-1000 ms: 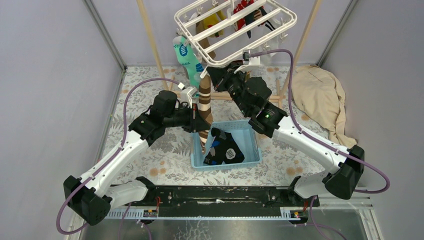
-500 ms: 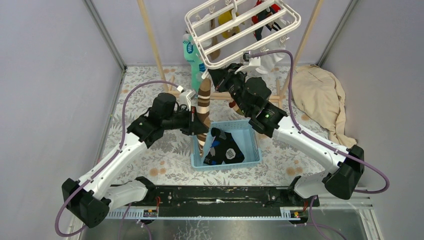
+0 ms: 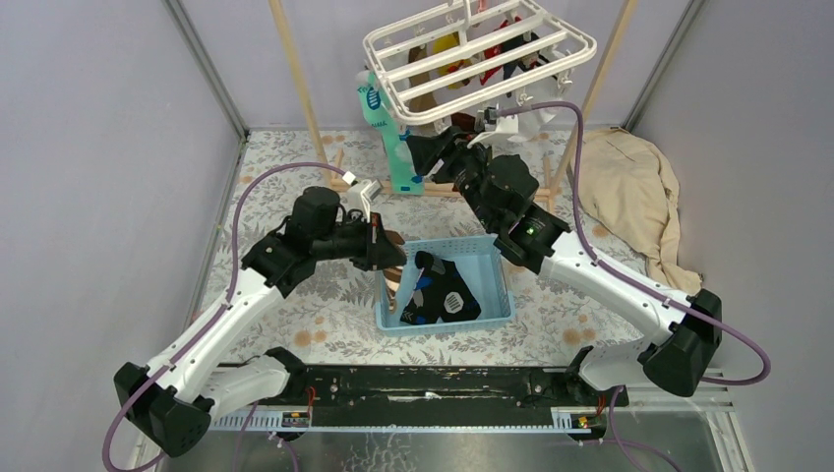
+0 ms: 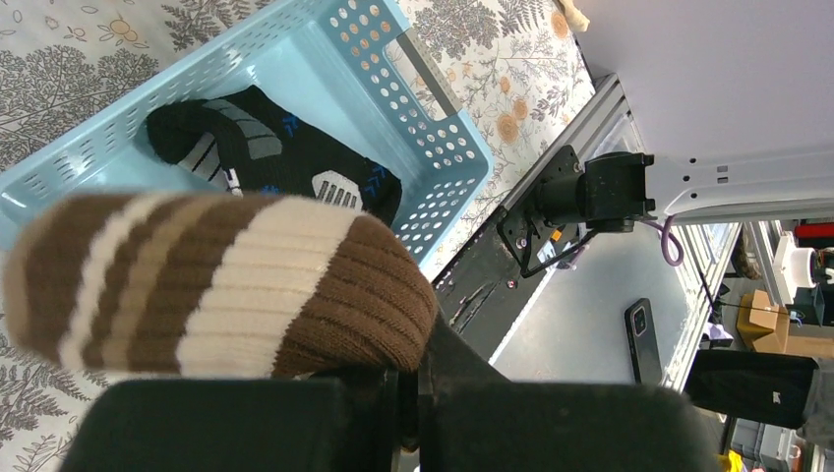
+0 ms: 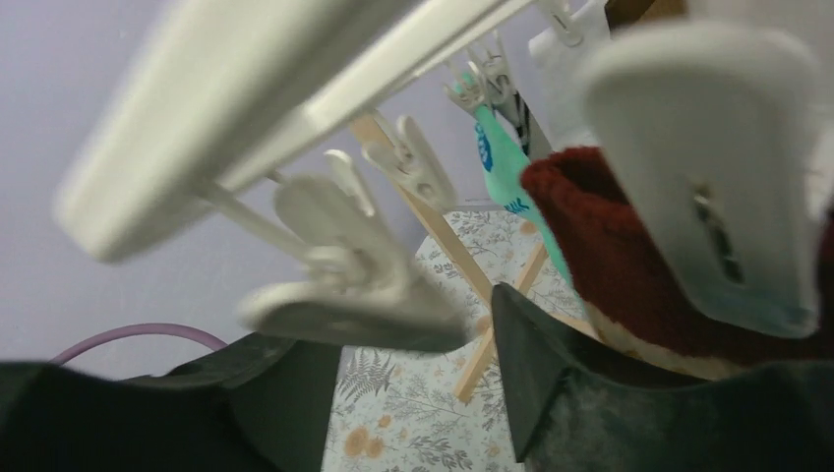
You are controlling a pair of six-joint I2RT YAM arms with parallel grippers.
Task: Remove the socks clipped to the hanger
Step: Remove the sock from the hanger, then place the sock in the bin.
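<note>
Left of centre, the left gripper (image 3: pixel 382 248) is clamped on a brown-striped sock (image 3: pixel 392 279) dangling over the blue basket (image 3: pixel 447 323), while at upper centre the right gripper (image 3: pixel 417 148) stands with jaws apart under the white hanger (image 3: pixel 482 57), where a teal sock (image 3: pixel 378 106) hangs clipped.

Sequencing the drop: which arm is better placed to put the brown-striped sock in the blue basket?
Left: left gripper holds the brown-striped sock over the basket; right gripper is open up at the hanger.
</note>
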